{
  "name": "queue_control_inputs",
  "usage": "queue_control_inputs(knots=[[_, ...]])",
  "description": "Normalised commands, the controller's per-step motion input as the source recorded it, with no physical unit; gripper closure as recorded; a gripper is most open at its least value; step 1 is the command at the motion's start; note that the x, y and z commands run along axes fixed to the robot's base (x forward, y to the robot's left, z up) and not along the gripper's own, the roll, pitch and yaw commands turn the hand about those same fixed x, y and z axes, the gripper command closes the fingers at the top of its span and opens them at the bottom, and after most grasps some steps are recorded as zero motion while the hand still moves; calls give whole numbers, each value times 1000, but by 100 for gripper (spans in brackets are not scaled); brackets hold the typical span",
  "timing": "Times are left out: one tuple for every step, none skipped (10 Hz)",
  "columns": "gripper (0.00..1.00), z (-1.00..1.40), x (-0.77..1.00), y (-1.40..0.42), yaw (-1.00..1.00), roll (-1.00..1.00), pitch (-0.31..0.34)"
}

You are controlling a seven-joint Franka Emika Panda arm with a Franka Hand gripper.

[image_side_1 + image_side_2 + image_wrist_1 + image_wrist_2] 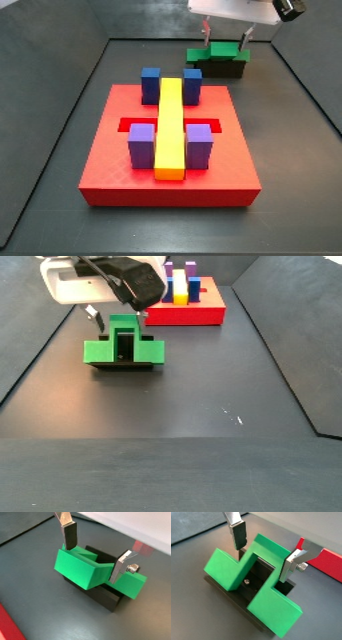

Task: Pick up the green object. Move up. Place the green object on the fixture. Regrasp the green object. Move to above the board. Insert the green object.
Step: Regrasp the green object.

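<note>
The green object point(80, 569) lies across the black fixture point(108, 600), its central block between its two side arms point(271, 609). My gripper point(93, 562) hangs just over it, open. One finger point(238, 537) stands clear of the central block, while the opposite finger point(288, 567) is close to the block's far edge. Both side views show the green object point(214, 53) point(100, 351) resting on the fixture point(222, 70) point(124, 348), with the gripper point(227, 40) point(114, 318) low above it. The board point(120, 170) is a red slab away from the fixture.
The board point(187, 316) carries a long yellow bar point(170, 125), blue blocks point(151, 82) and purple blocks point(142, 145). A corner of it shows in a wrist view point(328, 562). Dark walls point(301, 90) border the black floor.
</note>
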Motion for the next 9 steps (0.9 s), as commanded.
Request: queue_control_inputs(knots=[[0, 43, 277, 0, -154, 531, 20], [0, 37, 266, 0, -154, 566, 20], [0, 54, 220, 0, -134, 654, 51], [0, 154, 49, 0, -103, 706, 111], [0, 237, -29, 0, -126, 580, 197], [0, 289, -97, 26, -106, 443, 217], [0, 431, -103, 89, -94, 423, 260], [0, 509, -60, 74, -66, 514, 291], [0, 274, 0, 0, 0, 594, 200]])
